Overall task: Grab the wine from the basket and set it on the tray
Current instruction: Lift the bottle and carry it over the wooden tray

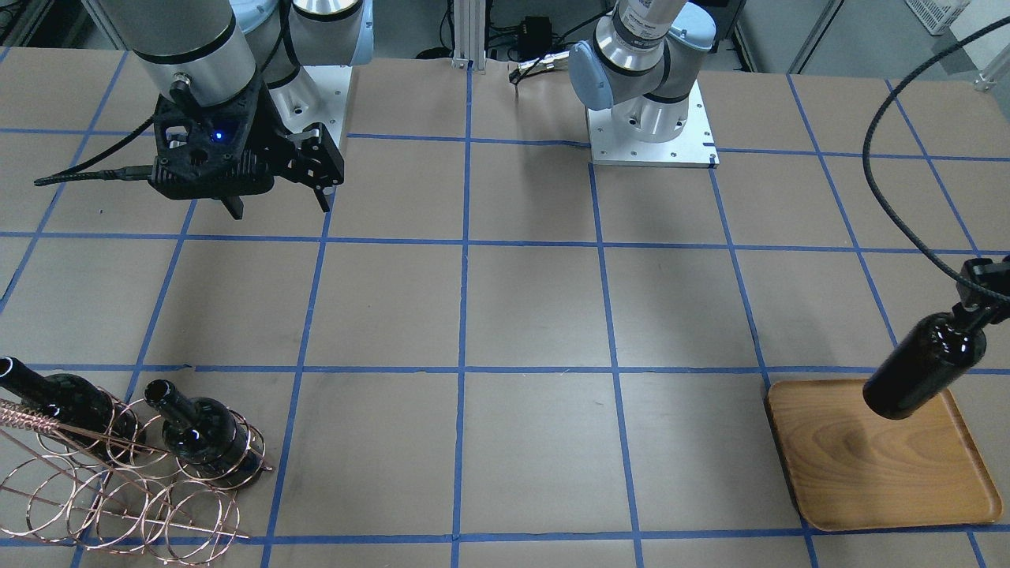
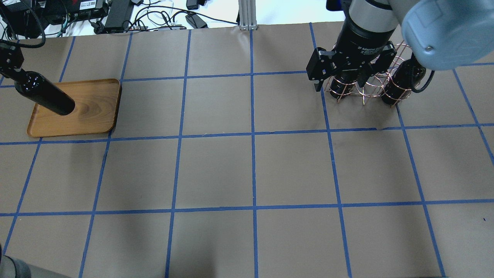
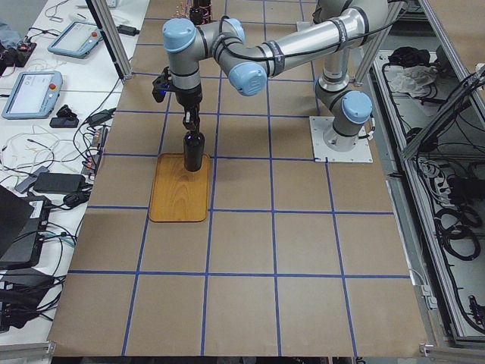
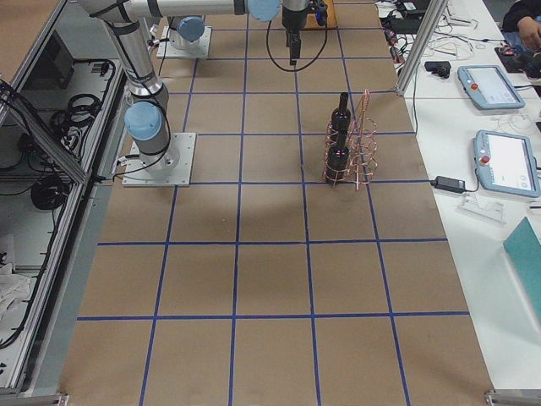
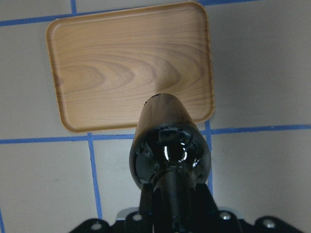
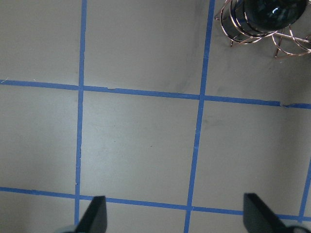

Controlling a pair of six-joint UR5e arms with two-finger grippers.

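left claw (image 1: 978, 309) gripping wine (image 1: 922, 367) neck over tray (image 1: 868, 481), right claw (image 1: 278, 207) spread

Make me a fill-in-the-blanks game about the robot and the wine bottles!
The left gripper holds a wine bottle by its ___ over the tray.
The basket has ___ bottles in it.
The fingers of the right gripper are ___, holding nothing.
Missing words: neck; two; open.
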